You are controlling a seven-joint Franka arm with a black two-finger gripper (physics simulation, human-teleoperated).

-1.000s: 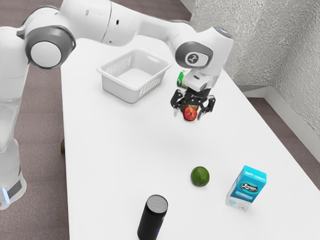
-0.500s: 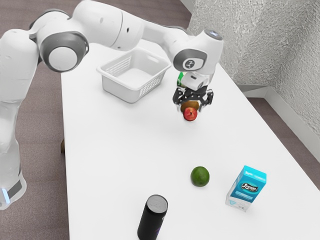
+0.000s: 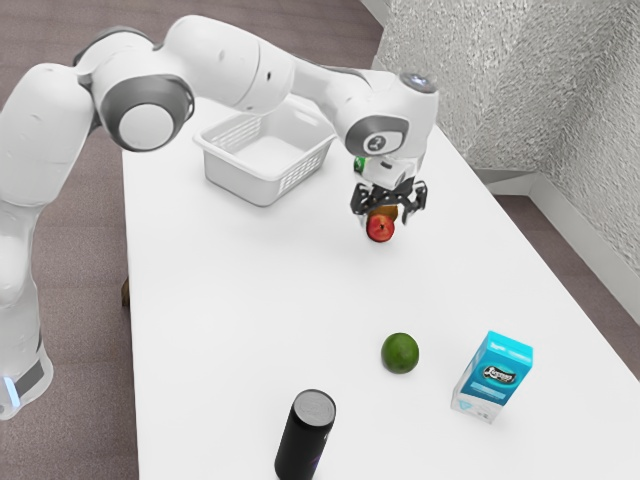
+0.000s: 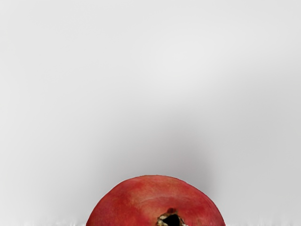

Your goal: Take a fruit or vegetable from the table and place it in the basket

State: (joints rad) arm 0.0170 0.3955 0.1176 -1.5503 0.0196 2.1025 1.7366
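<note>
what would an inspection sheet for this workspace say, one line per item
surface: white tabletop, smooth-looking
job's things: red fruit under the claw; brownish round thing beside it, partly hidden; green fruit; white basket, visible inside empty
clutter: blue and white carton, upright; black cylinder, upright; green thing, mostly hidden
claw: open, low over the red fruit
cables: nothing seen
surroundings: brownish floor, rough pale wall
</note>
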